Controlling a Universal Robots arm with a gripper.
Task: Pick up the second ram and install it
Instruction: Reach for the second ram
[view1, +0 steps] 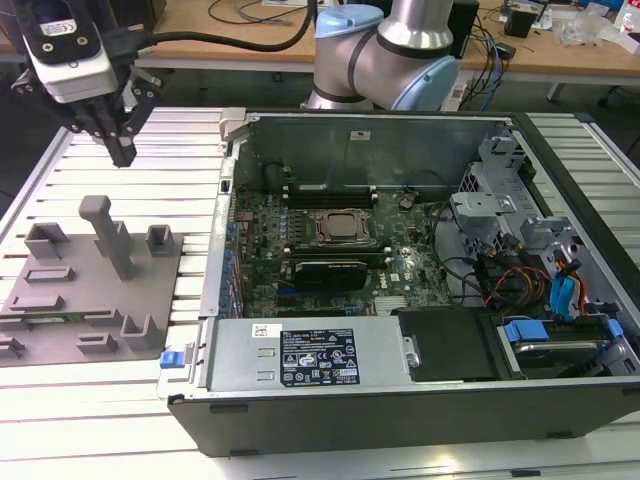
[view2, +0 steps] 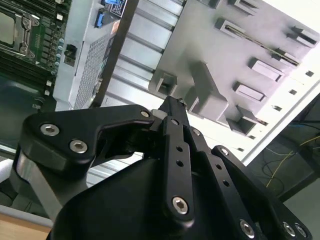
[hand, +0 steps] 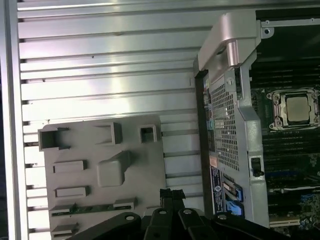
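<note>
the fingers (view1: 119, 142) are pressed together at the tips, with no gap showing between them, and they pinch nothing. in the exterior view they hang in the air over the far side of the grey fixture plate (view1: 60, 300), higher than the fixture plate's upright post (view1: 110, 235) and touching neither it nor the plate. the second wrist view shows the fingers (view2: 172, 145) as two dark bars meeting at one point, with the post (view2: 205, 92) beyond that point. in the first wrist view the fingers (hand: 165, 197) sit just by one edge of the fixture plate (hand: 145, 160).

the second ram (hand: 85, 208) stands on its long edge in a long narrow slot across the fixture plate, between two small grey end blocks, a thin dark green strip well apart from the fingers. in the second wrist view the second ram (view2: 262, 44) runs as a thin dark line in that same slot.

the fixture plate rests on the ribbed metal bench (view1: 170, 130). just beside the fixture plate, on the exterior view's right, stands the open computer case (view1: 400, 135) with its cpu socket (view1: 345, 228) uncovered.
</note>
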